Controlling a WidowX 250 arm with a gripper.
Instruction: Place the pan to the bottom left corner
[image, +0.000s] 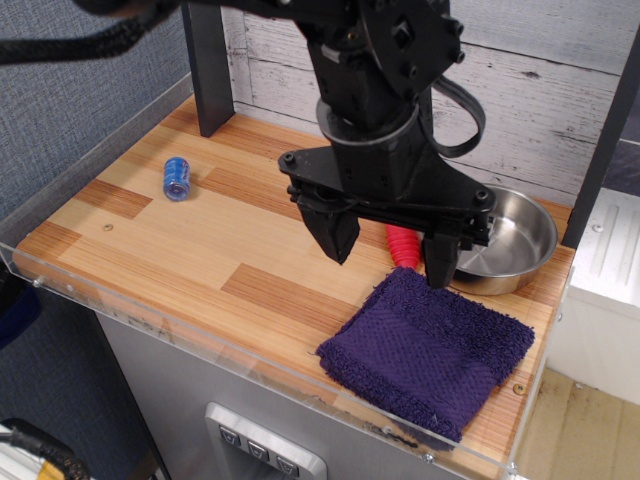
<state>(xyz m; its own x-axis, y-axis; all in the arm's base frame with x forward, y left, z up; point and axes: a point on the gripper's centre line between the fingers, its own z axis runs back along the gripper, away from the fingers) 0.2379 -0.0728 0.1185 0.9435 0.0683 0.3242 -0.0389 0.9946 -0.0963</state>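
The pan (512, 240) is a round shiny steel bowl-like pan at the right back of the striped wooden tabletop, upright and empty. My black gripper (388, 250) hangs just left of it, jaws wide open and holding nothing. Its right fingertip (441, 265) is at the pan's left rim; whether they touch I cannot tell. Its left fingertip (336, 236) is over bare wood. A red spoon handle (403, 245) shows between the fingers, mostly hidden by the gripper. The bottom left corner (40, 250) of the tabletop, edged with clear acrylic, lies far to the left.
A dark purple towel (425, 350) lies at the front right, just below the gripper. A blue spool (177, 178) lies at the back left. A dark post (208, 70) stands at the back. A clear acrylic rim (200, 335) runs along the front edge.
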